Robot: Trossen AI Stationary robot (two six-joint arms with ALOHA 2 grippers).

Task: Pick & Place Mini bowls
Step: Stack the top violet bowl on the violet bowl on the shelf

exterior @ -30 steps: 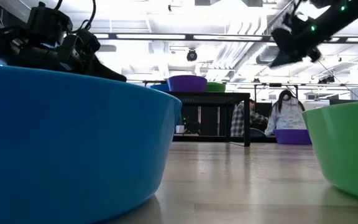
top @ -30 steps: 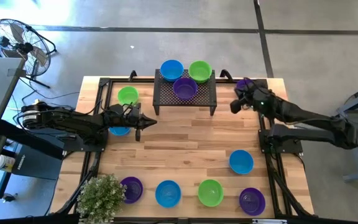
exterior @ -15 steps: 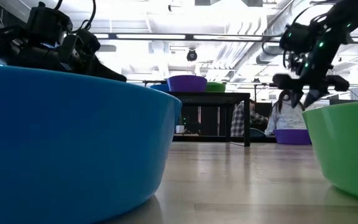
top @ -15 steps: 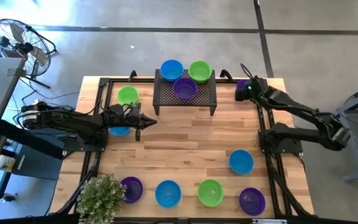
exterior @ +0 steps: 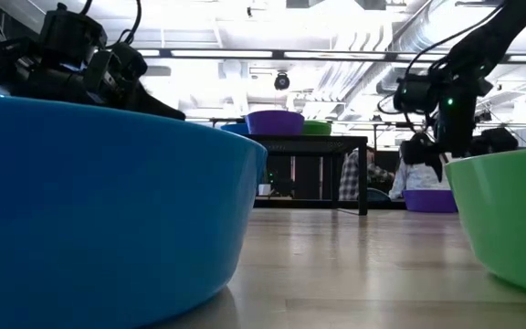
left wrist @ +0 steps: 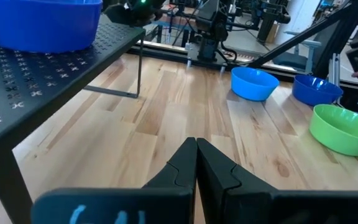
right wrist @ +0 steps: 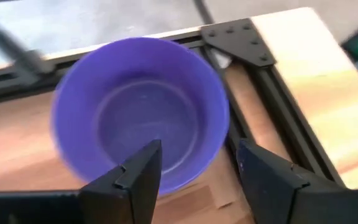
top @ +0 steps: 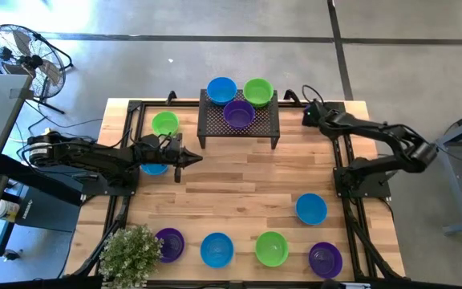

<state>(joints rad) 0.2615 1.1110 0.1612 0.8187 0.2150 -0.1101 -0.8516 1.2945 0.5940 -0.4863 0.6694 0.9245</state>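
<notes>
Three mini bowls sit on the black perforated rack (top: 240,120) at the far side of the wooden surface (top: 239,181): a blue bowl (top: 221,90), a green bowl (top: 258,91) and a purple bowl (top: 238,114). Along the near edge stand four more, purple (top: 169,243), blue (top: 216,249), green (top: 272,248) and purple (top: 325,258), with a further blue one (top: 311,209) a little farther in on the right. Another green bowl (top: 165,123) rests near the far left corner, and a blue bowl (top: 154,168) shows partly under the left arm.

The right gripper (right wrist: 194,168) is at the far right corner, its fingers (right wrist: 267,177) spread apart over a purple bowl (right wrist: 140,138) that stands on the surface beside the black frame; one finger hangs over the bowl's hollow and the other outside its rim, with nothing gripped. The left gripper (left wrist: 196,163) waits well above the left part of the surface, its fingers pressed together and holding nothing. A small potted plant (top: 131,250) stands at the near left corner
</notes>
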